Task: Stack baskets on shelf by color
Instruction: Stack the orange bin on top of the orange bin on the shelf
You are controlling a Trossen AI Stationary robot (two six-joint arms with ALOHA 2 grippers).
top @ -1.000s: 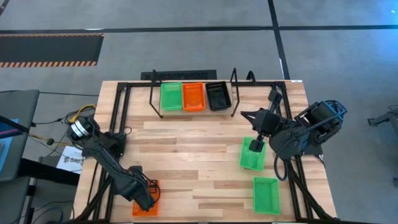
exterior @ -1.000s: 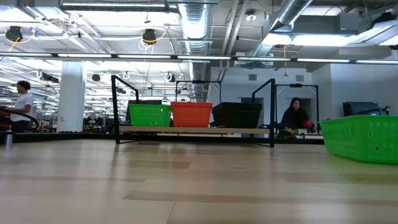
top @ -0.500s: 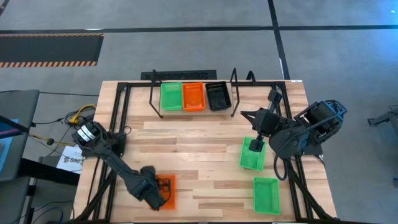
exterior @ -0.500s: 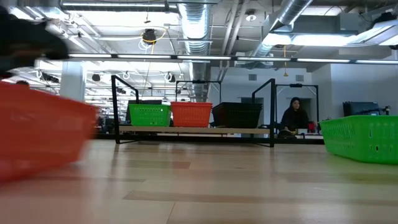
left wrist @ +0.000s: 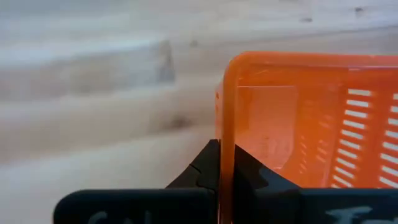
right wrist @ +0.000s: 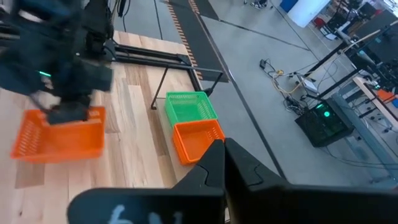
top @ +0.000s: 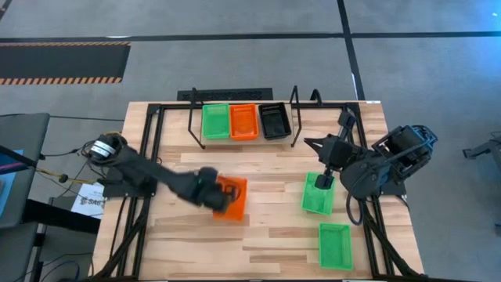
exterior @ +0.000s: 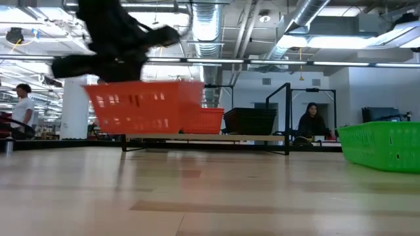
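Observation:
My left gripper (top: pixel 213 190) is over the table's middle, shut on a red-orange basket (top: pixel 233 198) that hangs above the wood (exterior: pixel 144 105). The shelf (top: pixel 296 117) stands at the far edge and holds a green basket (top: pixel 216 121), a red-orange basket (top: pixel 243 121) and a black basket (top: pixel 275 121) side by side. A green basket (top: pixel 317 196) rests on its bottom at the table's right. Another green basket (top: pixel 334 245) lies nearer the front. My right gripper (right wrist: pixel 219 163) is shut, high above the first green basket, touching nothing. My left gripper pinches the upright side wall (left wrist: pixel 227 134) of the red-orange basket, on the side toward the table's left. One finger (left wrist: pixel 252 174) is inside the basket and one is outside. The fingers slant down from the left. The basket hangs about level, clear of the table.
The black tube frame (top: pixel 149 149) runs along the table's left, far and right sides. Bare wood lies between the carried basket and the shelf. People show in the room behind the table (exterior: pixel 311 121).
My left gripper has swung from the table's near left corner toward the middle and the far edge, turning as it went. The red-orange basket has come along with it and now hangs clear of the wood. My right arm has kept still.

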